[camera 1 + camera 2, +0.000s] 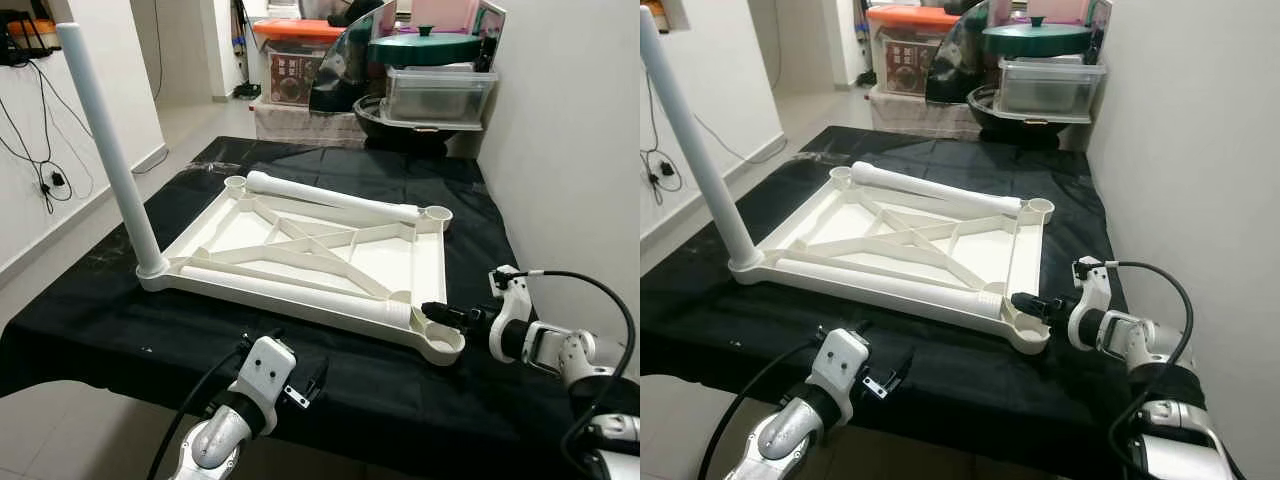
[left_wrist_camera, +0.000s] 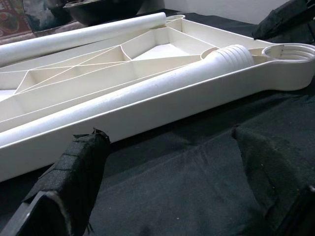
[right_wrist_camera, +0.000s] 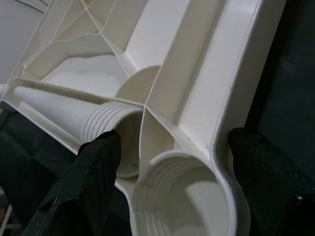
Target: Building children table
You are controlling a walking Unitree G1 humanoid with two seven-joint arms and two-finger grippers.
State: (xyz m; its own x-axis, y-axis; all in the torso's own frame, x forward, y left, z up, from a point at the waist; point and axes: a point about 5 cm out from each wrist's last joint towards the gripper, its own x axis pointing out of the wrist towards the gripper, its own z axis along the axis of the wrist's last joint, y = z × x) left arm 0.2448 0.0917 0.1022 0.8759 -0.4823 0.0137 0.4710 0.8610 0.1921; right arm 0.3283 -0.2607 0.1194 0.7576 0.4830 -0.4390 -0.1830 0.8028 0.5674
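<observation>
My right gripper (image 1: 432, 309) straddles the tabletop's (image 1: 300, 245) corner socket (image 1: 441, 343), open, empty — next, grasp the loose leg (image 1: 300, 290).

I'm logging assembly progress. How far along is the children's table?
One leg already stands upright in a corner socket of the upside-down tabletop. In hand: the right claw, open, straddles the near right corner socket; the left claw waits open at the near edge. Left: two loose legs, the near one and the far one, still lie on the tabletop; three sockets remain unfilled.
</observation>
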